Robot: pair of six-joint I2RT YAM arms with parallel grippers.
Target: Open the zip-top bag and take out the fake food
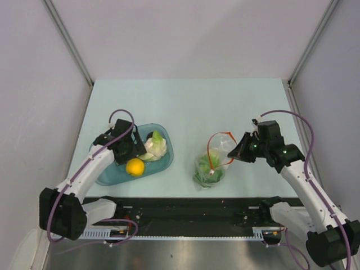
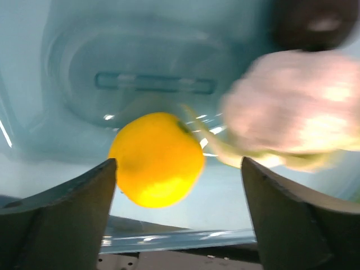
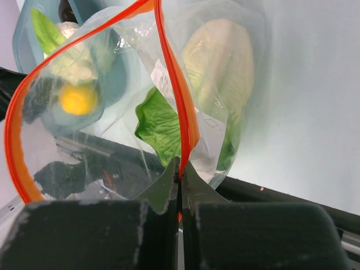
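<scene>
The clear zip-top bag [image 1: 212, 163] stands open mid-table, its red-orange zip strip [image 3: 181, 107] spread in a loop. Green lettuce [image 3: 160, 126] and a pale leafy piece [image 3: 222, 62] lie inside it. My right gripper [image 1: 241, 149] is shut on the zip strip at the bag's right edge, seen in the right wrist view [image 3: 180, 169]. A round yellow-orange fruit [image 1: 135, 166], a white cauliflower [image 1: 153, 147] and a dark piece [image 2: 315, 25] lie in the teal tray [image 1: 162, 163]. My left gripper [image 1: 130, 151] is open over the tray, with the fruit [image 2: 157, 160] below and between its fingers [image 2: 73, 214], untouched.
The black arm base rail [image 1: 185, 216] runs along the near table edge, just in front of the bag and tray. Grey enclosure walls stand left, right and behind the pale table [image 1: 185, 101].
</scene>
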